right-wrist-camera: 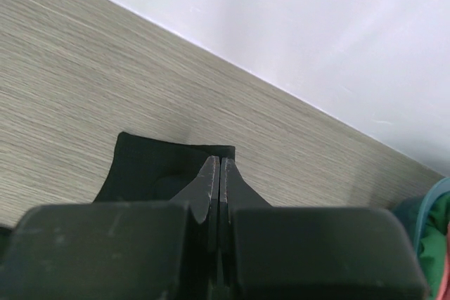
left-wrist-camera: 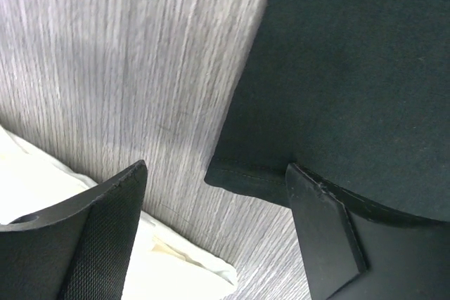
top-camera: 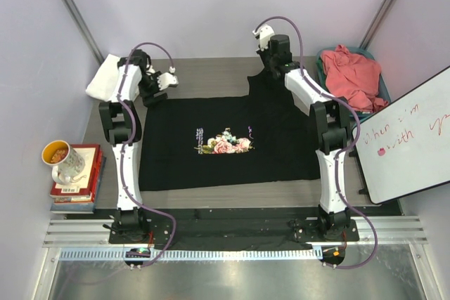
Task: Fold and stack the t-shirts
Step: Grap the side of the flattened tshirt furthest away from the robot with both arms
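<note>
The black t-shirt (top-camera: 225, 114) lies flat at centre frame (rose print up). The left gripper (left-wrist-camera: 214, 170) hangs spread wide over its upper-left corner, beside the white t-shirt (top-camera: 104, 79). The right gripper (right-wrist-camera: 220, 163), fingers pressed together, is at the upper-centre sleeve.

i count four t-shirts: black t-shirt (top-camera: 211, 114), white t-shirt (top-camera: 104, 79), coral t-shirt (top-camera: 351, 72), green t-shirt. two arms: left arm (top-camera: 125, 152), right arm (top-camera: 330, 152). one bin (top-camera: 384, 91), one mug (top-camera: 67, 161), one whiteboard (top-camera: 415, 138). stack of books (top-camera: 76, 186), number unclear from here.
</note>
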`<state>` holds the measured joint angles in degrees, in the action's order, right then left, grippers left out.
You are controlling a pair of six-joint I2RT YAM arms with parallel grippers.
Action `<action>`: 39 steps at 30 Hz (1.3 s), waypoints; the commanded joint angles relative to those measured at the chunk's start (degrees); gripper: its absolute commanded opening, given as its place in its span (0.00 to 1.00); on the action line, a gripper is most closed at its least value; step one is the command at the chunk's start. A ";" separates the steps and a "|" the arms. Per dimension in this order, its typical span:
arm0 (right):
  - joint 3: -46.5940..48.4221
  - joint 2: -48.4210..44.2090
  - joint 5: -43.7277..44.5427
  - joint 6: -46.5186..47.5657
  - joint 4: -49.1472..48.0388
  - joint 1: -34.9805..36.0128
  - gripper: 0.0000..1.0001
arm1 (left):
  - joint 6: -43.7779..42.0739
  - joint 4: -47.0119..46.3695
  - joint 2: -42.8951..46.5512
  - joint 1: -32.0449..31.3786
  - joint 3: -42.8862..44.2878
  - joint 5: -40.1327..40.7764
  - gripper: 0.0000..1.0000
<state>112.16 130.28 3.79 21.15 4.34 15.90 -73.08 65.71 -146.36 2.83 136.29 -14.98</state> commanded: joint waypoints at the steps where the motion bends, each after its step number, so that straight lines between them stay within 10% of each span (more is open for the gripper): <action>1: 0.34 -5.21 1.48 1.09 -2.93 0.71 0.01 | -1.54 3.99 -4.46 -0.72 -2.43 -0.57 0.73; 11: -1.68 -7.23 1.83 1.70 -3.11 1.15 0.01 | -1.46 5.13 -4.46 -0.81 -3.84 -1.19 0.28; 13: -2.21 -7.76 1.83 1.79 -3.11 1.24 0.01 | -0.67 5.04 -4.37 -0.90 -4.01 -1.01 0.01; 39: -19.68 -22.61 -5.37 7.77 1.20 0.97 0.01 | 8.21 -3.31 17.07 -0.90 -18.69 1.45 0.00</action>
<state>95.22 113.73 0.23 26.89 6.17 16.78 -66.19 63.31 -136.05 2.09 119.09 -13.89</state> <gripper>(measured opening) 0.020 0.010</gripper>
